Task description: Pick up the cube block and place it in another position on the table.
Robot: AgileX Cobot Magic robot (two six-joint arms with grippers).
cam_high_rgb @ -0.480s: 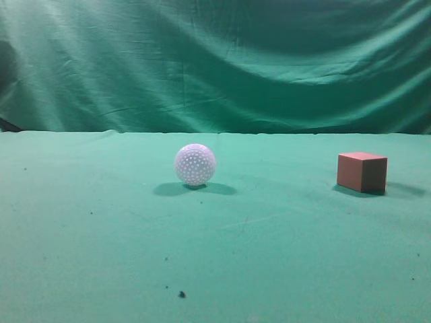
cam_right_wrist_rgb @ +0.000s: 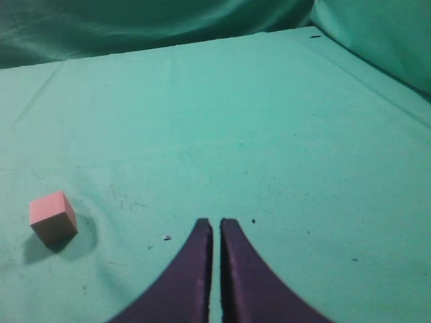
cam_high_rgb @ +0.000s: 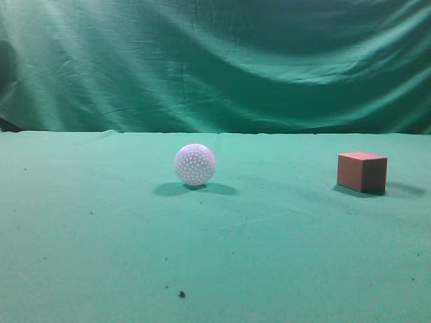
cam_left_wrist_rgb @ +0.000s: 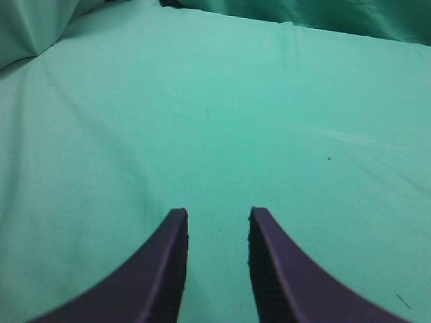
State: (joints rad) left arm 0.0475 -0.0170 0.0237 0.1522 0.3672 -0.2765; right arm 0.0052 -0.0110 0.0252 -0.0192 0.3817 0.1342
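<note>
The reddish-brown cube block [cam_high_rgb: 362,172] sits on the green table [cam_high_rgb: 269,256] at the right in the exterior view. It also shows in the right wrist view [cam_right_wrist_rgb: 53,217], at the left and well away from the jaws. My right gripper [cam_right_wrist_rgb: 216,223] is shut and empty above bare cloth. My left gripper [cam_left_wrist_rgb: 217,214] is open and empty over bare green cloth [cam_left_wrist_rgb: 215,121]. Neither gripper shows in the exterior view.
A pale lilac ball with white dots rests on the table left of centre, well apart from the cube. A wrinkled green backdrop [cam_high_rgb: 215,60] hangs behind the table's far edge. Small dark specks [cam_high_rgb: 182,294] lie near the front.
</note>
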